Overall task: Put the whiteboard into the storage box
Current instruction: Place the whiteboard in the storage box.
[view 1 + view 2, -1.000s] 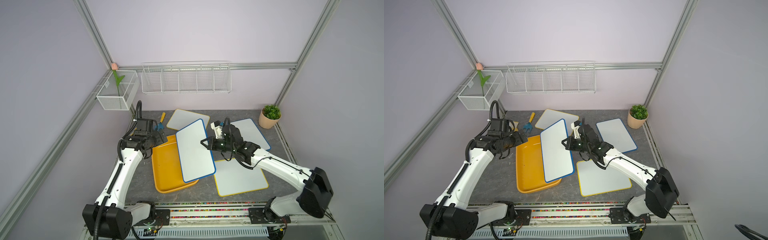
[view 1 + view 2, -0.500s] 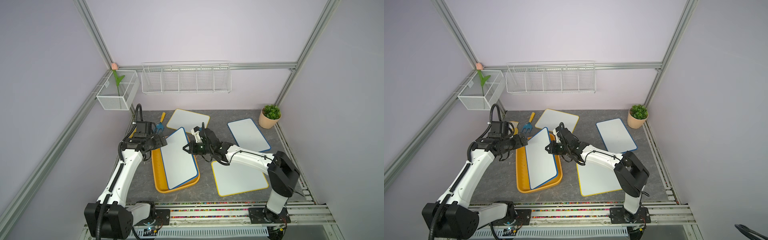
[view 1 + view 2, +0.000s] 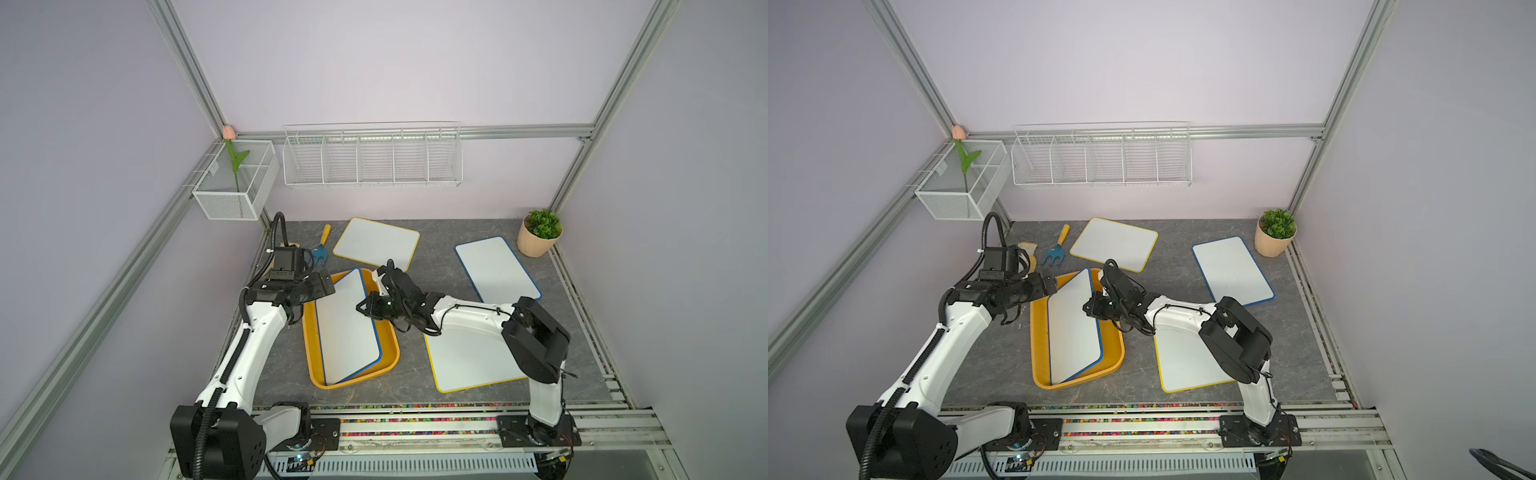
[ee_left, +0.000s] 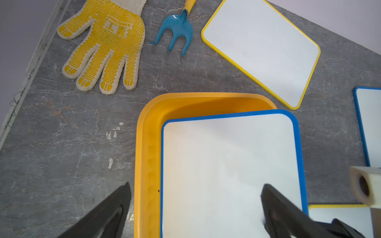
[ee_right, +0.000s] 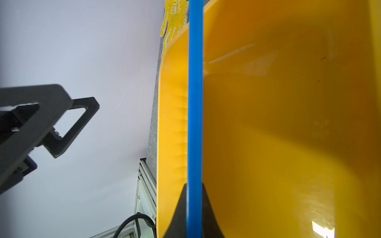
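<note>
A blue-rimmed whiteboard [image 3: 347,328] [image 3: 1073,332] [image 4: 226,164] lies slanted in the orange-yellow storage box [image 3: 390,347] [image 3: 1038,332] [image 4: 148,164]. Its left long edge is down inside the box. My right gripper [image 3: 360,307] [image 3: 1087,308] [image 5: 194,187] is shut on the board's right long edge [image 5: 194,103] and holds that edge above the box floor [image 5: 288,123]. My left gripper [image 3: 323,286] [image 3: 1050,284] [image 4: 195,186] hovers open over the box's far left corner, its fingers well above the board and touching nothing.
Three more whiteboards lie on the grey table: a yellow-rimmed one [image 3: 376,245] at the back, a blue-rimmed one [image 3: 496,268] at the right, and a yellow-rimmed one [image 3: 469,357] under the right arm. A yellow glove [image 4: 103,45], blue garden fork [image 3: 319,251], potted plant [image 3: 539,232], wire rack [image 3: 372,160] and mesh basket [image 3: 235,187] surround them.
My right gripper has carried the blue-rimmed whiteboard left and down, from above the table's middle into the storage box. The left gripper has shifted only slightly and stayed open.
</note>
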`<state>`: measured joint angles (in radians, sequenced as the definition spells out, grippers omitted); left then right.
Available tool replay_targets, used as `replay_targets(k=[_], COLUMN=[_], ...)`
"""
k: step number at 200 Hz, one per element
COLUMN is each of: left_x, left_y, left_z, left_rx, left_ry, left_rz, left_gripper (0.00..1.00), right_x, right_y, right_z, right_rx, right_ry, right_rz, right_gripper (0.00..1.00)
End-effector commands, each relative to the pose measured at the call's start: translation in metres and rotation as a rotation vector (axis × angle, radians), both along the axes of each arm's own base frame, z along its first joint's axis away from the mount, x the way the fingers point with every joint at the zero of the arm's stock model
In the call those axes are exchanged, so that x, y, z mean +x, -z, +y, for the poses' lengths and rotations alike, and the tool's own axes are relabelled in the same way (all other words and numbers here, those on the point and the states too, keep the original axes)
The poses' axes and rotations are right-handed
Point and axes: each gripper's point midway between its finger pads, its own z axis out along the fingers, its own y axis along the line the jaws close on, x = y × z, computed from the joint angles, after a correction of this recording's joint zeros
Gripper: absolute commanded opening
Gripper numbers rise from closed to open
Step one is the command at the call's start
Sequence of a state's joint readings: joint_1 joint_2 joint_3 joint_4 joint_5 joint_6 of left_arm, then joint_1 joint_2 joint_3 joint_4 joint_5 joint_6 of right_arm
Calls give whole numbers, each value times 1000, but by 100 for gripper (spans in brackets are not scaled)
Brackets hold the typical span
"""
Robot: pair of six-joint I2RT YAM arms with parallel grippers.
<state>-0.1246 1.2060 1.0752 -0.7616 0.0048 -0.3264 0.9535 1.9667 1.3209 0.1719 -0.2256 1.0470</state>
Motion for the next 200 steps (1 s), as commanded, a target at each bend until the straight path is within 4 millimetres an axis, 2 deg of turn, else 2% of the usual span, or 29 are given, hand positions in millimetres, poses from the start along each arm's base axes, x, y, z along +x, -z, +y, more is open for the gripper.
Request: replay_targets(k=[1, 15, 29, 42, 52, 72, 111, 140, 159, 200], left_x=[0, -2, -2, -3, -3, -3, -3, -4, -4, -3], left_y=[0, 0, 0, 1, 2, 5, 6, 5, 6, 8], left_z=[3, 4, 6, 7, 7, 7, 9, 12, 14, 16], left_rx=[21, 25, 35, 41, 42, 42, 52, 64, 70, 80], left_ry=[12, 11, 5, 2, 1, 0, -8, -23, -28, -43], left_rz=[-6, -4, -7, -5, 0, 11, 15, 10, 15, 23], left_gripper=[100, 99, 99, 100, 99, 100, 100, 99, 99, 99], right_x=[3, 3, 3, 2, 2, 1, 3, 5, 7, 12], right_y=[-25, -20, -14, -11, -8, 0, 7, 7, 7, 0], right_z=[17, 18, 18, 18, 17, 13, -2, -13, -21, -39], right_rx=[98, 83, 64, 52, 36, -12, -90, -156, -200, -288], right_ry=[-7, -13, -19, -24, -33, -37, -28, -13, 0, 30], right_rz=[-29, -23, -17, -16, -17, -21, -39, -78, -101, -185], right_gripper=[6, 8, 13, 23, 36, 51, 78, 93, 100, 89])
